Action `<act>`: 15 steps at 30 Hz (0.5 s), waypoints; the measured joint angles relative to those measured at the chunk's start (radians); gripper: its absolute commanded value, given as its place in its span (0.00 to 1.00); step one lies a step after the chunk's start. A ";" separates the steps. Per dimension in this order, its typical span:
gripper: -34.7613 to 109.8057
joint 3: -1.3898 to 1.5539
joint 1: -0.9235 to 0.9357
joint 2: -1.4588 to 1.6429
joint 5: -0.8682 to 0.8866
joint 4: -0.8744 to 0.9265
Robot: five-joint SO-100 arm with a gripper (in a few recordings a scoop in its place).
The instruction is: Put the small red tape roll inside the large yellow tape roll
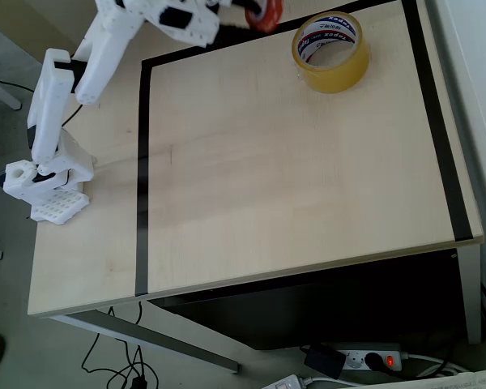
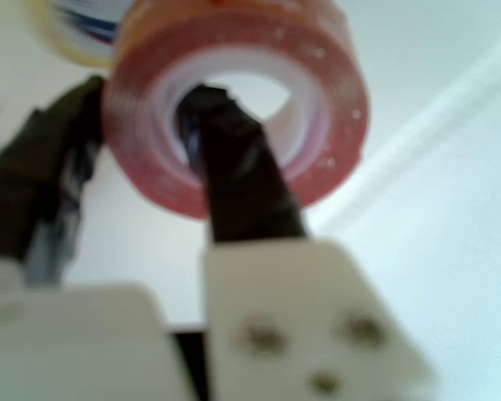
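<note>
The small red tape roll (image 2: 317,109) hangs close to the wrist camera, blurred. My gripper (image 2: 142,125) is shut on its wall: one dark finger goes through the pale core, the other presses the outside on the left. In the overhead view the gripper (image 1: 255,14) holds the red roll (image 1: 265,16) at the top edge of the picture, left of the large yellow tape roll (image 1: 330,52). The yellow roll lies flat on the table near the far edge, its white printed core facing up. A slice of the yellow roll (image 2: 71,29) peeks out behind the red one.
The pale wooden table (image 1: 292,178) has a black tape border (image 1: 142,170) framing the work area. The arm's white base (image 1: 47,182) is clamped at the left edge. A white surface (image 1: 470,97) runs along the right side. Below the front edge lie a power strip and cables.
</note>
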 measured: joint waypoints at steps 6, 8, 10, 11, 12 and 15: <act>0.24 -0.074 0.008 -0.086 0.000 -0.051; 0.24 -0.075 0.011 -0.120 0.000 -0.069; 0.24 -0.075 0.021 -0.160 0.000 -0.078; 0.24 -0.077 0.028 -0.183 0.000 -0.081; 0.24 -0.080 0.035 -0.204 0.000 -0.084; 0.28 -0.109 0.055 -0.278 0.000 -0.086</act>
